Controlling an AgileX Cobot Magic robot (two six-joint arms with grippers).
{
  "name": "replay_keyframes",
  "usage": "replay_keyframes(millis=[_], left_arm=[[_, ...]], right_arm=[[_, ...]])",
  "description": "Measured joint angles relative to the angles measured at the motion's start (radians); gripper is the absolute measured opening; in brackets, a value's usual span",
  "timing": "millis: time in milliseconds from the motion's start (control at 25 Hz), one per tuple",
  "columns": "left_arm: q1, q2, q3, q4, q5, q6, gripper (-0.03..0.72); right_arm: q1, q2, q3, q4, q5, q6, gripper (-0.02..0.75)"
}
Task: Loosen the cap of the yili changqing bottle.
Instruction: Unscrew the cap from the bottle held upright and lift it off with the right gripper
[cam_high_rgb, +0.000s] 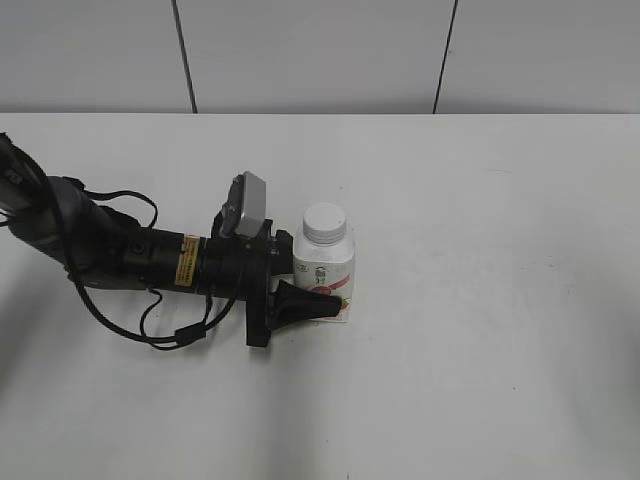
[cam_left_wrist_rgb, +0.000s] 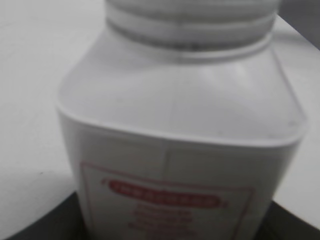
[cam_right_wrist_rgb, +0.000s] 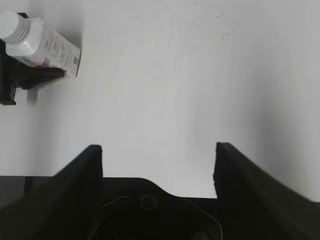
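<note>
The yili changqing bottle (cam_high_rgb: 325, 262) stands upright on the white table, white with a red-pink label. Its white cap (cam_high_rgb: 326, 222) is on the neck. My left gripper (cam_high_rgb: 322, 285) reaches in low from the left and is shut on the bottle's lower body; one black finger shows in front, the other is hidden behind. In the left wrist view the bottle (cam_left_wrist_rgb: 180, 125) fills the frame, blurred, with the cap's lower edge (cam_left_wrist_rgb: 190, 15) at the top. My right gripper (cam_right_wrist_rgb: 159, 147) is open and empty over bare table, far from the bottle (cam_right_wrist_rgb: 50, 47) and cap (cam_right_wrist_rgb: 11, 24).
The left arm and its looped cables (cam_high_rgb: 150, 300) lie across the table's left side. A wall with dark vertical seams (cam_high_rgb: 185, 55) runs behind the table's far edge. The right arm does not show in the exterior view.
</note>
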Motion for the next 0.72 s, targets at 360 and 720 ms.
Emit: replay_keyframes(millis=[360,720], left_arm=[[0.000,0.000,0.000,-0.002,0.005,0.001,0.408],[0.000,0.000,0.000,-0.008,0.008,0.001,0.408]], right_arm=[[0.000,0.450,-0.255,0.017,0.039,0.071,0.545],[0.092,0.827,-0.512,-0.013,0.114,0.205,0.545]])
